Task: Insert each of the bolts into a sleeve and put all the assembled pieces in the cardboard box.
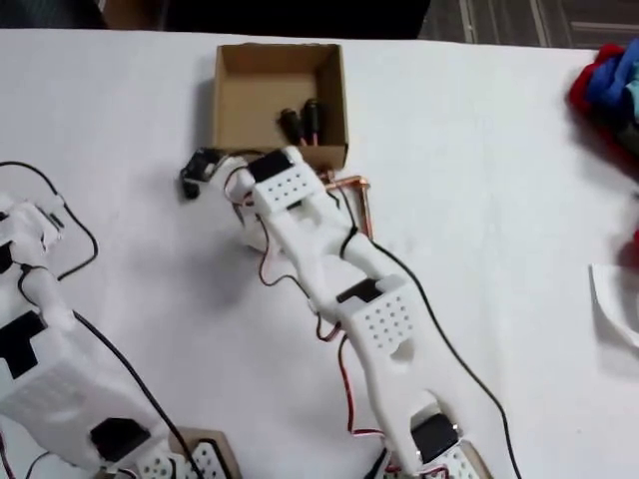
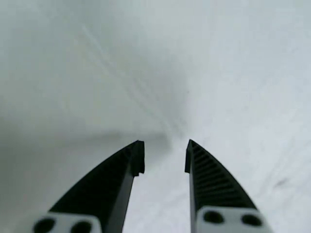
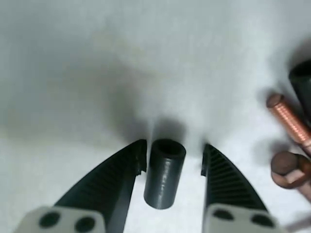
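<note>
In the high view, the cardboard box [image 1: 228, 110] is sitting at the far side of the table [image 1: 499, 150] with two dark assembled pieces [image 1: 302, 120] already lying inside. The right arm [image 1: 384, 324] is stretching to a spot just beside the box's near corner, and the copper bolts [image 1: 351, 190] are lying close under its wrist, so a careless swing is likely to be sweeping them away or nudging the box. The left arm [image 1: 50, 369] is sitting folded, well apart from all of this. In the left wrist view, the left gripper [image 2: 164, 155] is hanging over bare table with its fingers narrowly parted and gripping nothing. It is posing no risk where it is, but it is also offering no support for an insertion. In the right wrist view, the right gripper [image 3: 174, 158] is straddling the dark sleeve [image 3: 165, 174], its jaws spread wider than the sleeve and apparently not pressing on it. The sleeve is lying slightly angled, so an uneven closing is likely to be turning it or rolling it towards the nearest bolt [image 3: 290, 171] just beside it. A grip too near the open end is also risking blocking the bore.
</note>
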### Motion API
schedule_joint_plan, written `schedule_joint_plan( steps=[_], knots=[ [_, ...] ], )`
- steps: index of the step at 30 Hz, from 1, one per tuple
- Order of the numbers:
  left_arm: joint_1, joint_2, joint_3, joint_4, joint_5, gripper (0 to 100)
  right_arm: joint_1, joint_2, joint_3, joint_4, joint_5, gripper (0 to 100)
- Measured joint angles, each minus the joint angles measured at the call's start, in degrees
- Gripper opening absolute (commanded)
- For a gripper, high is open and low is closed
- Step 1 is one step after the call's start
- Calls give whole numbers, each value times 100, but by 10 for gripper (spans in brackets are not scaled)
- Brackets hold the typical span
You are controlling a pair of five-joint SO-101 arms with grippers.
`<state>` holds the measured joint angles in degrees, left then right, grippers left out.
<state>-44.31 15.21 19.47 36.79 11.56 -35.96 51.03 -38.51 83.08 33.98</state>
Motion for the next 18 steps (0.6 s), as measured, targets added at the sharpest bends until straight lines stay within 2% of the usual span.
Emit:
schedule_joint_plan(
  steps=[15, 18],
  knots=[
    [0, 0, 0, 0, 0, 158, 149, 26, -70, 316, 44, 171],
    [0, 0, 0, 0, 0, 158, 158, 44, -79, 316, 264, 74]
  ],
)
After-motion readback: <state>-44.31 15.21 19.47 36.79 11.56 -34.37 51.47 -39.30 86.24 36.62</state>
